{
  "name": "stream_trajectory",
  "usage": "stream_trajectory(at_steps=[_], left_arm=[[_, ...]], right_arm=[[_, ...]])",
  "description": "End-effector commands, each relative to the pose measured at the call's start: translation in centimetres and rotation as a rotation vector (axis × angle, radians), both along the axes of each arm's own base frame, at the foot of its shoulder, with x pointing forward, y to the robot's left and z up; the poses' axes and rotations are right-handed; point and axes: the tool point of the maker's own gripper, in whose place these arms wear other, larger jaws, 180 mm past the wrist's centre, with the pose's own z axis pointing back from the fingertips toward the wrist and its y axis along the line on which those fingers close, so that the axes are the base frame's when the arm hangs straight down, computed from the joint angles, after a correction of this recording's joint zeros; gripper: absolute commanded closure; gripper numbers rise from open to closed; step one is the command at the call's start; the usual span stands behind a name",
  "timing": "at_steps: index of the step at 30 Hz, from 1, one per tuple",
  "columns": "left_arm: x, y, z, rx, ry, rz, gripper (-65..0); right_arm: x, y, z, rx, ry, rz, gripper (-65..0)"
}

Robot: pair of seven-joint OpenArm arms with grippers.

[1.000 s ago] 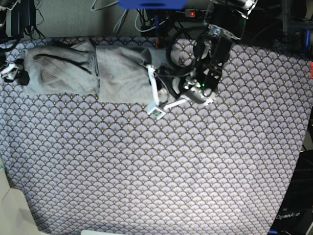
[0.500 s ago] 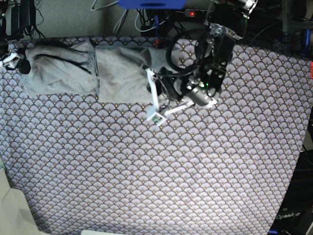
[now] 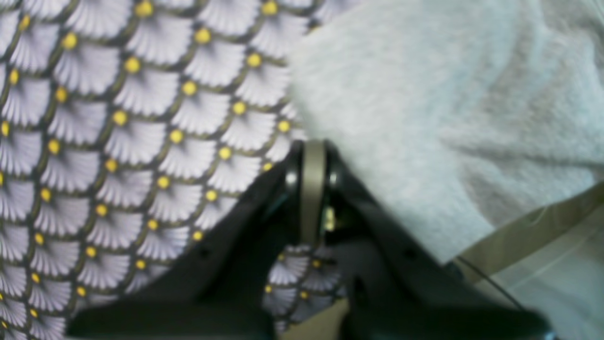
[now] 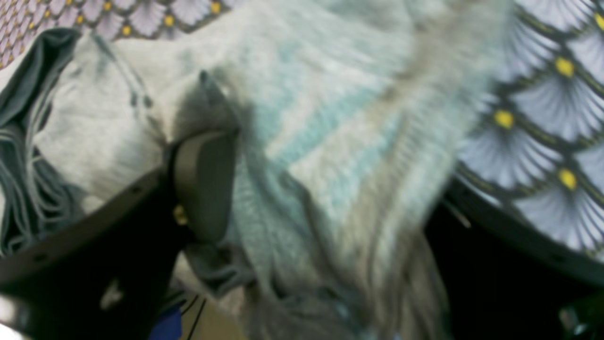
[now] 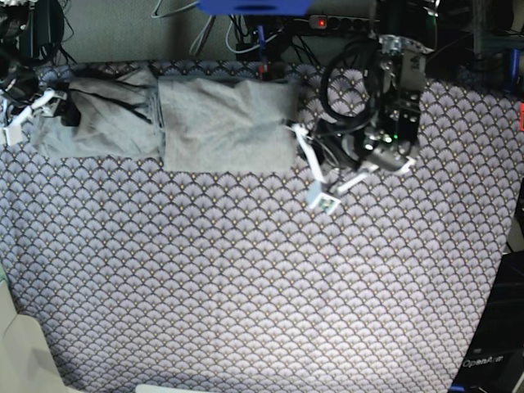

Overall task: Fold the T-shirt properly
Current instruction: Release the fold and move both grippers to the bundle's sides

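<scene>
Base view: the T-shirt (image 5: 184,123) lies folded into a long band along the upper left of the counter (image 5: 246,278), running from the far left edge to about the top centre, with a vertical crease splitting it into a crumpled left part and a smoother right part. The left pincer (image 5: 321,172) sits at upper centre-right just beside the shirt's right edge, white fingers spread apart and holding nothing. The right pincer (image 5: 29,115) is at the far left edge on the shirt's left end; too small here to tell its grip. Left wrist view: the left pincer (image 3: 311,189) shows dark fingers with a tan pad at lower centre, over the purple cloth just beside the grey shirt (image 3: 448,104) filling the upper right; nothing gripped. Right wrist view: blurred; the right pincer (image 4: 311,189) is clenched on bunched shirt fabric (image 4: 330,123), one dark finger with a tan pad (image 4: 203,179) at centre left, the other finger dark at lower right.
</scene>
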Motion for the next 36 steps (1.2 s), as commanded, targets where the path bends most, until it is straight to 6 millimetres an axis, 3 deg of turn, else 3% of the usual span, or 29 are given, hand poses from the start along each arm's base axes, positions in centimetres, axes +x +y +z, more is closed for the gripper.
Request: stream_trajectory(at_steps=[1,6,8,18,21,25,32,36], left_arm=[[0.3,0.4,0.5,-0.001,-0.02,0.009,0.0],[-0.3,1.2,-0.1,0.017,-0.004,0.013,0.0],[-0.7,1.2,-0.3,0.017,0.006,0.012,0.0],[-0.7,1.2,-0.4,0.017,0.007,0.012,0.0],[-0.8,1.2,-0.4,0.017,0.009,0.012,0.0],[-1.0,1.4,-0.5,0.024,0.015,0.011,0.0],[-1.6,3.7,-0.9,0.073,0.021,0.021,0.0],[-1.2,6.2,-0.8,0.086,0.017,0.098,0.0]], right_arm=[[-0.2,-0.1,0.1,-0.01,0.015,0.022,-46.8],[0.0,0.1,0.2,-0.001,0.008,0.021,-45.9],[0.0,0.4,0.1,0.008,0.004,0.015,-41.9],[0.0,0.7,0.0,0.01,0.011,0.025,0.0],[0.4,1.0,0.9,-0.011,-0.011,0.047,0.0],[1.5,2.4,3.5,-0.06,-0.081,0.123,0.0],[2.1,6.6,6.8,-0.115,-0.139,0.253,0.0],[1.7,8.6,8.0,-0.134,-0.148,0.302,0.0]])
